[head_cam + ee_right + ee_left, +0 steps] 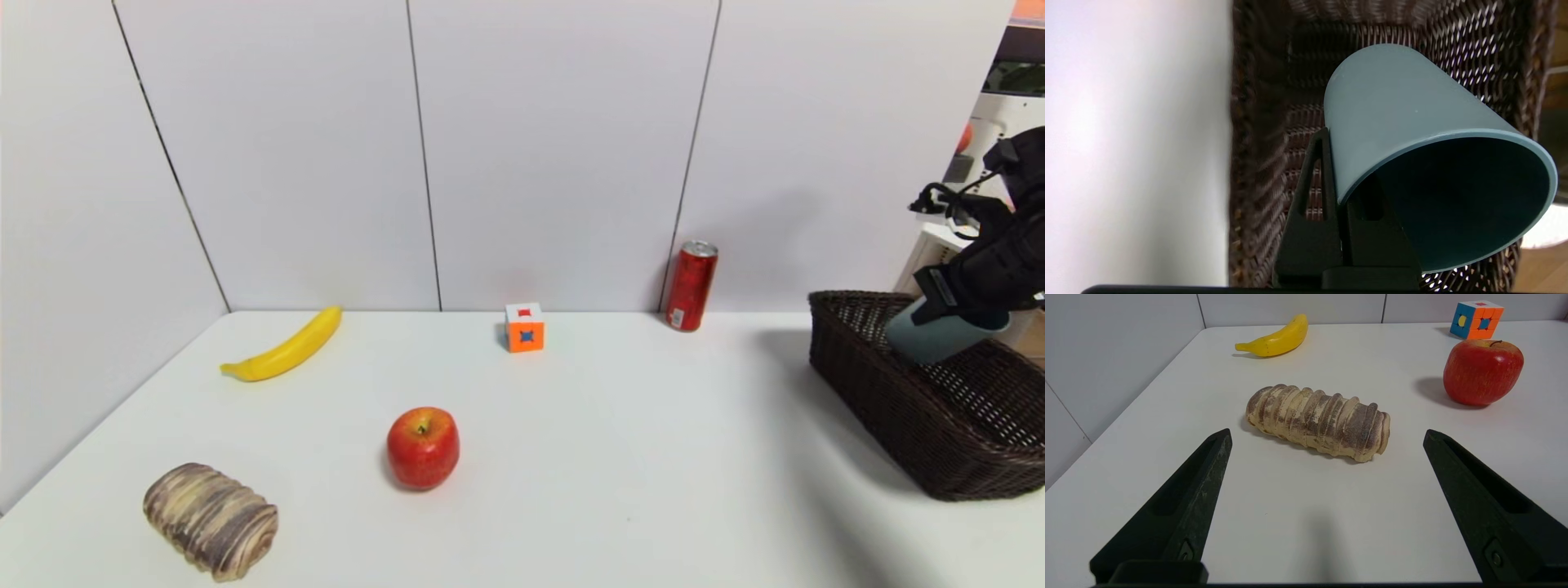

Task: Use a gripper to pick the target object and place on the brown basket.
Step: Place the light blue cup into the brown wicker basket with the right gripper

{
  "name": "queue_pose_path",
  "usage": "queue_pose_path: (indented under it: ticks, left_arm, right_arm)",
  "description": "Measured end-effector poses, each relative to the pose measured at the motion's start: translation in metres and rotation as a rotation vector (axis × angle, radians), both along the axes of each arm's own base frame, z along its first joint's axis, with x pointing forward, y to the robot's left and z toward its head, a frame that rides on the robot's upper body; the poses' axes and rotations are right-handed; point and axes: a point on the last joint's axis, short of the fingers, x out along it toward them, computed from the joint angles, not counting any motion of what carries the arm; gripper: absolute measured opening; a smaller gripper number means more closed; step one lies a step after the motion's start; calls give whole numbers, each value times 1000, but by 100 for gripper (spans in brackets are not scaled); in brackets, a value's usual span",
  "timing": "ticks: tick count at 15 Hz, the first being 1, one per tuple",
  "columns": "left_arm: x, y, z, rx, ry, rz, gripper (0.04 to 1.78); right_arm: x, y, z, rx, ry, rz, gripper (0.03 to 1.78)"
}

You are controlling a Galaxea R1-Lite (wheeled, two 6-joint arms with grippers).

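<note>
The pale blue-grey cup (931, 340) hangs tilted over the brown wicker basket (873, 392) at the table's right edge. My right gripper (951, 304) is shut on the cup's rim, one finger outside the wall and one inside. In the right wrist view the cup (1392, 110) fills the middle, its dark teal inside turned toward the camera, with the basket (1261, 122) beneath it and my right gripper (1337, 171) pinching the rim. My left gripper (1327, 437) is open and empty, low over the table's front left; it does not show in the head view.
On the white table (620, 457) lie a banana (286, 349), a colour cube (524, 327), a red soda can (691, 284), a red apple (423, 447) and a ridged bread loaf (211, 519). The loaf (1318, 421) lies just ahead of my left gripper.
</note>
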Motion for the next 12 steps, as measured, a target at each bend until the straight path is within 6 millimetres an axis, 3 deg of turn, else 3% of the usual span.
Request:
queue_pose_path:
  ticks: [2,6,9,12]
  left_arm:
    - [0,0,0,0,-1,0,169]
    - [0,0,0,0,0,0,169]
    - [0,0,0,0,0,0,169]
    - [0,0,0,0,0,0,169]
  right_arm:
    - [4,-2,-13,11,42,-5,9]
    - [8,-4,-25,22,77,-5,73]
    - [9,-4,-27,22,79,-3,103]
    - [5,-3,-16,10,46,-2,125]
